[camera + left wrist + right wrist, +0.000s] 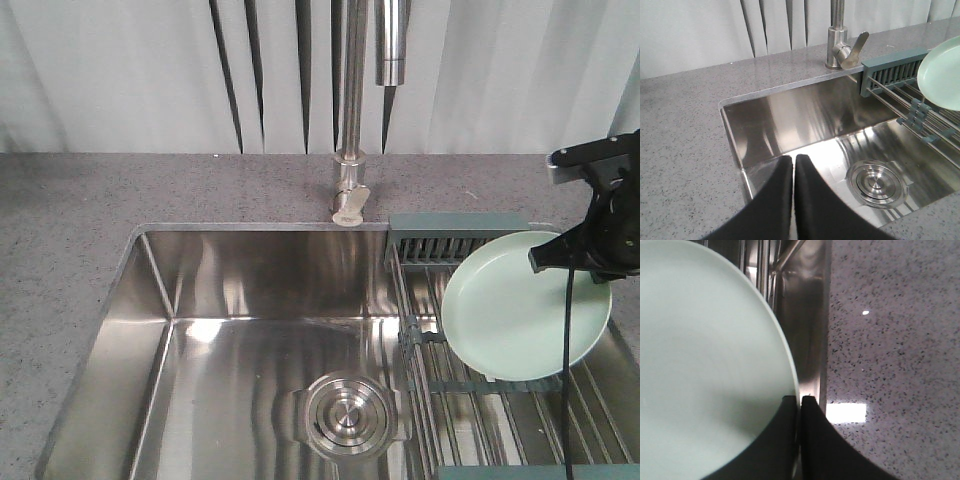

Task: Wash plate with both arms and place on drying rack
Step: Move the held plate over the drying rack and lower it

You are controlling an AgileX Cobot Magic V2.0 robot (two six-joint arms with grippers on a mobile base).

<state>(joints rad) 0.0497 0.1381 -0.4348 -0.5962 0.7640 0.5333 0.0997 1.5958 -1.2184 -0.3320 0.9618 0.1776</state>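
The pale mint-green plate [520, 315] is tilted over the drying rack [470, 395] at the sink's right end; its lower edge is still above the wire bars. My right gripper [560, 258] is shut on the plate's right rim [790, 375], one finger on each face. In the left wrist view the plate [942, 75] shows at the right edge above the rack [900, 80]. My left gripper [793, 162] is shut on nothing and hangs over the sink's front left corner. It is outside the front view.
The steel sink basin [250, 330] has a round drain cover [348, 415] in its floor. A steel tap [350, 110] rises behind the sink's back edge. Speckled grey counter [70, 220] surrounds the sink, and pale curtains hang behind it.
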